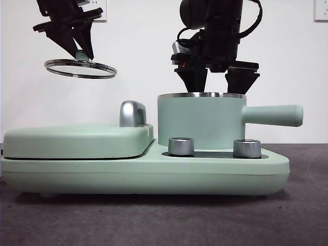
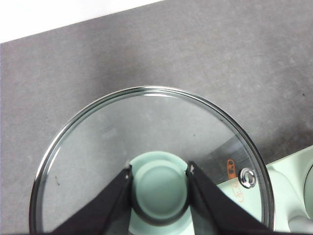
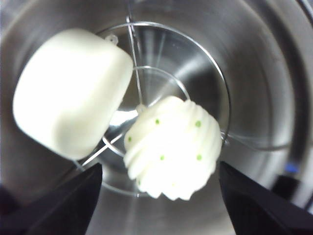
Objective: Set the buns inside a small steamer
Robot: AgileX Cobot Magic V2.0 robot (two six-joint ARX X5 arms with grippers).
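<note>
The small steamer (image 1: 201, 121) is a mint-green pot with a steel rim and a straight side handle, standing on the right of the appliance. Inside it, the right wrist view shows both buns on a wire rack: a smooth cream loaf (image 3: 71, 92) and a ridged one with green specks (image 3: 171, 147). My right gripper (image 1: 217, 78) reaches just below the pot's rim, open and holding nothing (image 3: 159, 205). High at the left, my left gripper (image 1: 81, 51) is shut on the green knob (image 2: 160, 186) of the glass lid (image 1: 80, 68), which hangs in the air, slightly tilted.
A flat mint-green griddle cover (image 1: 77, 139) with a chrome handle (image 1: 132, 113) lies on the appliance's left half. Two steel dials (image 1: 181, 146) sit at the front below the pot. The appliance base (image 1: 143, 177) rests on a dark grey table.
</note>
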